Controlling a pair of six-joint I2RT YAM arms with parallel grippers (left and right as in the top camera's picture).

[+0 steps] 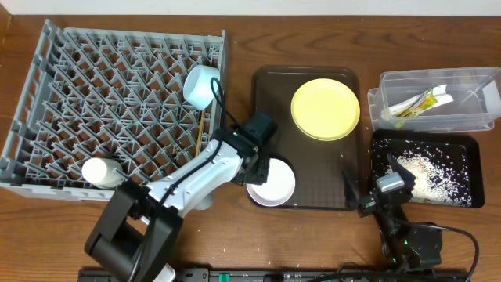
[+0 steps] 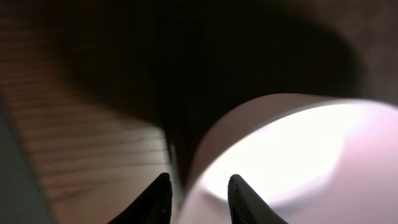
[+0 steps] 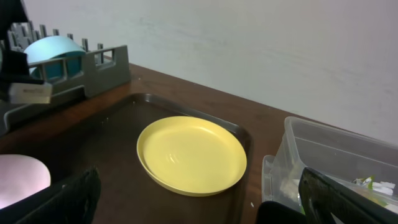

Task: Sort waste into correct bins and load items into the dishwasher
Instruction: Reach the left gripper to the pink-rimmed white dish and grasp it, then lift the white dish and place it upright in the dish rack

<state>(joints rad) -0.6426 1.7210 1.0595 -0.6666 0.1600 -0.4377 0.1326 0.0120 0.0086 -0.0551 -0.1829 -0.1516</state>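
Note:
The white bowl [image 1: 274,184] sits at the front of the dark-brown tray, with the yellow plate [image 1: 325,108] behind it. My left gripper [image 1: 254,167] is partly open and straddles the bowl's left rim [image 2: 199,186]; the bowl [image 2: 298,155] fills that view. My right gripper [image 1: 368,178] is open and empty, raised between the brown tray and the black tray [image 1: 462,142]. The plate [image 3: 191,154] lies ahead of it [image 3: 199,208]. The light-blue bowl [image 1: 202,84] and the white cup [image 1: 100,171] are in the grey dish rack [image 1: 47,94]. The green-and-yellow wrapper [image 1: 423,102] is in the clear tub [image 1: 391,82]. Rice crumbs [image 1: 423,171] lie in the black tray.
The dark-brown serving tray [image 1: 266,94] lies between the rack and the two bins. Stray crumbs dot the tray near the plate. The rack's right wall [image 3: 106,65] stands close to the tray's left edge. A wooden stick [image 1: 203,129] lies in the rack.

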